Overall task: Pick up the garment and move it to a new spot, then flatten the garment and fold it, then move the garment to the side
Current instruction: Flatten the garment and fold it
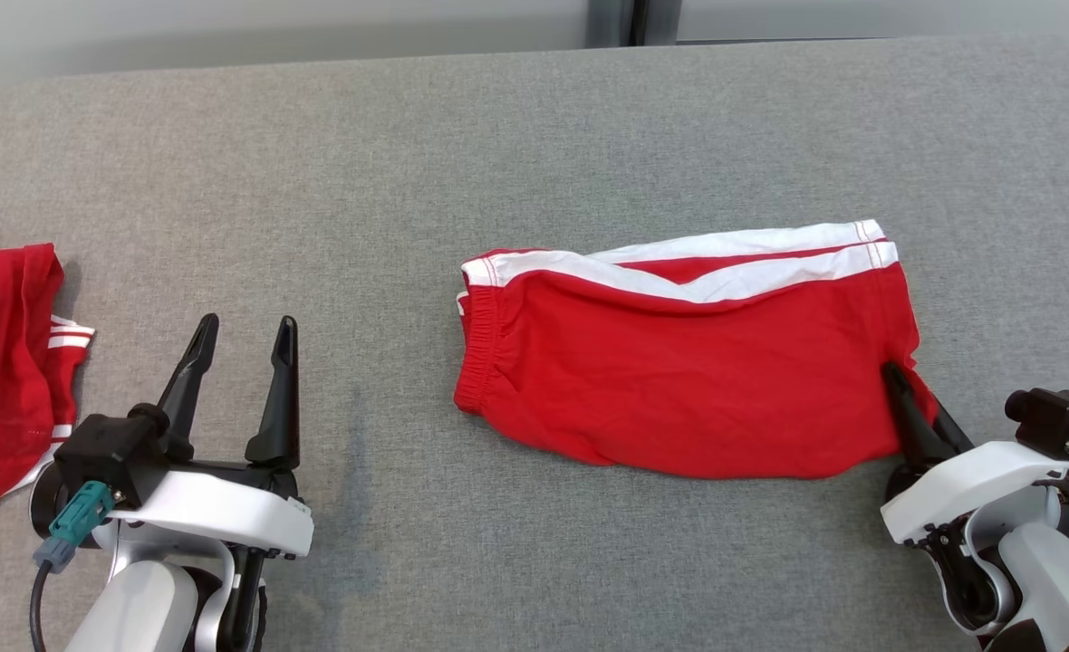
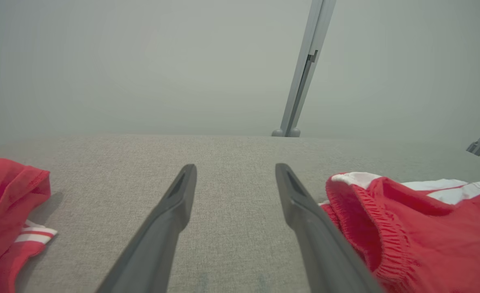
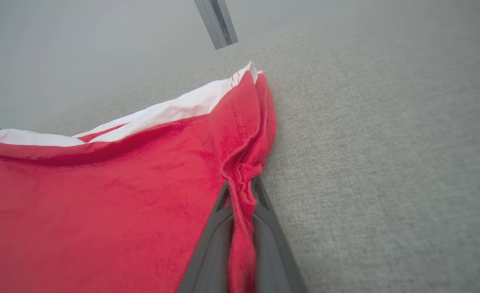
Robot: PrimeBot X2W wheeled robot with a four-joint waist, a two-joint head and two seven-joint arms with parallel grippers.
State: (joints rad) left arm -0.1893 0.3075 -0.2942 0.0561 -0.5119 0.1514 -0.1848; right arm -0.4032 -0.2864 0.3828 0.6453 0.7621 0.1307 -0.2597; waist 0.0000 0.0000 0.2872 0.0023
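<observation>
Folded red shorts [image 1: 679, 362] lie flat, centre-right on the grey table [image 1: 498, 136]. right gripper [image 1: 892, 373] is pinched tight on their near-right corner, cloth bunched between its fingers. left gripper [image 1: 246, 328] is spread wide and empty, left of the shorts, not touching. Second red garment [image 1: 0, 362] at the left edge.

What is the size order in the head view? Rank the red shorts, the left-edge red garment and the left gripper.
1. red shorts
2 or 3, unsure: left-edge red garment, cut off by the frame; left gripper, nearer the camera.

Open left tool [image 2: 236, 179] between red garments [image 2: 419, 228].
</observation>
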